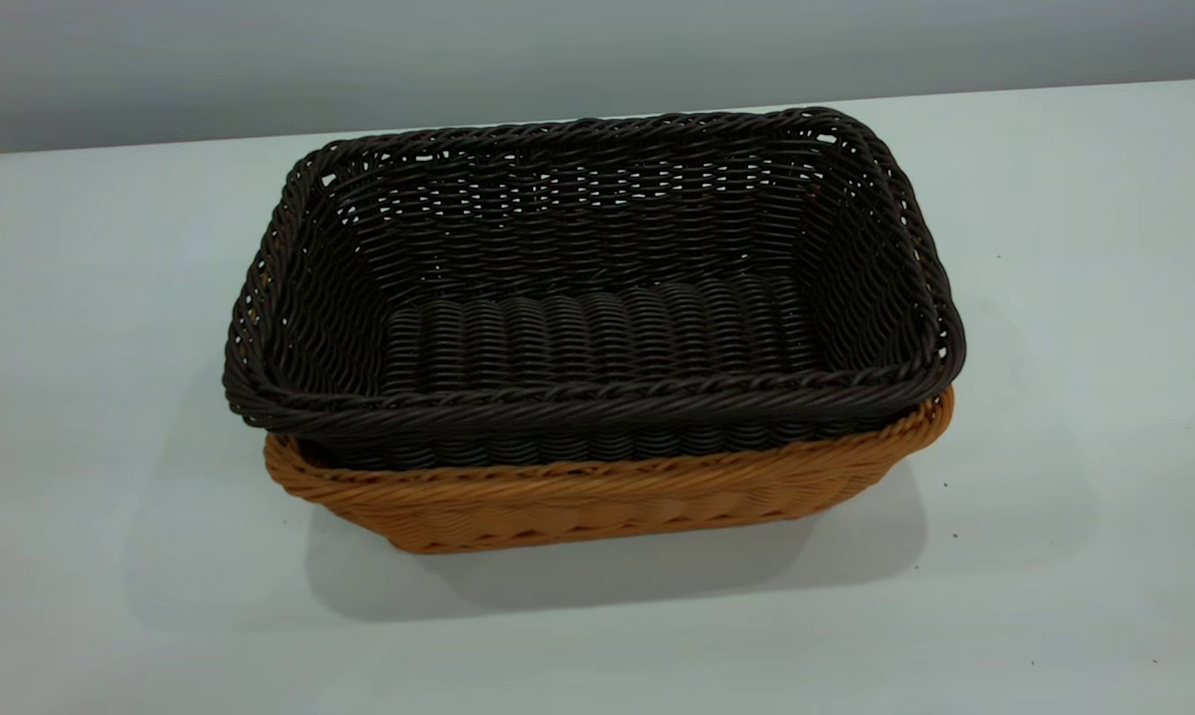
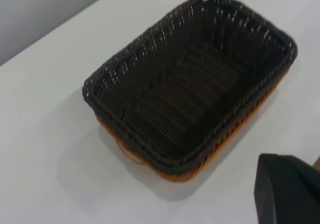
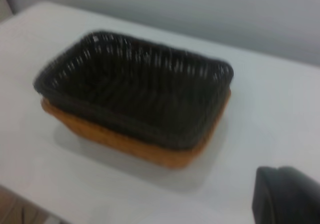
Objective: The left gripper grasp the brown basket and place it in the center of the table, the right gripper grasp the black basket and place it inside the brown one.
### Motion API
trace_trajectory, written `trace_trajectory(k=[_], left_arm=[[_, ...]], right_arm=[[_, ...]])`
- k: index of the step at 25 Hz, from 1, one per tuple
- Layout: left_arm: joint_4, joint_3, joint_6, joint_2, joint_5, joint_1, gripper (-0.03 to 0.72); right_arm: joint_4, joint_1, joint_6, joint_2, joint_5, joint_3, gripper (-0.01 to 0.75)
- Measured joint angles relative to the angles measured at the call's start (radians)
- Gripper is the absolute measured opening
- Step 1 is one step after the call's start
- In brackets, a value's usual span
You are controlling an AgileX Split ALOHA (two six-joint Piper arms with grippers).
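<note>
Two nested baskets, black basket [image 1: 597, 288] inside brown basket [image 1: 607, 501], well apart from left end effector [image 2: 287, 189].

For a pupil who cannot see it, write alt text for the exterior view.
A black basket sits nested inside a brown basket, its rim riding above the brown one's, on a white table. No robot arm is in view.

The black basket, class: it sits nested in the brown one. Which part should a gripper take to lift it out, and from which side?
Grip the braided rim of the black basket at a short end, coming down from above. That rim stands proud of the brown basket, its walls are mostly sunk inside, and its hollow leaves room for one of the jaws inside the wall.
</note>
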Motion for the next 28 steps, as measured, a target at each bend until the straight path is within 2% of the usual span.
trace_trajectory(k=[7, 15, 21, 25, 28], left_arm=[[-0.039, 0.072, 0.032, -0.069, 0.037, 0.0, -0.001], [-0.209, 0.25, 0.085, -0.247, 0.097, 0.0, -0.001], [-0.209, 0.364, 0.069, -0.376, 0.119, 0.0, -0.001], [-0.209, 0.386, 0.044, -0.439, 0.162, 0.0, -0.001], [-0.209, 0.394, 0.044, -0.48, 0.139, 0.0, -0.001]], right_arm=[[-0.043, 0.0, 0.04, 0.001, 0.018, 0.032, 0.003], [-0.051, 0.0, 0.043, 0.002, 0.019, 0.034, 0.003], [-0.062, 0.0, 0.044, 0.002, 0.019, 0.034, 0.003], [-0.062, 0.0, 0.044, 0.002, 0.02, 0.034, 0.003], [-0.062, 0.0, 0.044, 0.002, 0.02, 0.034, 0.003]])
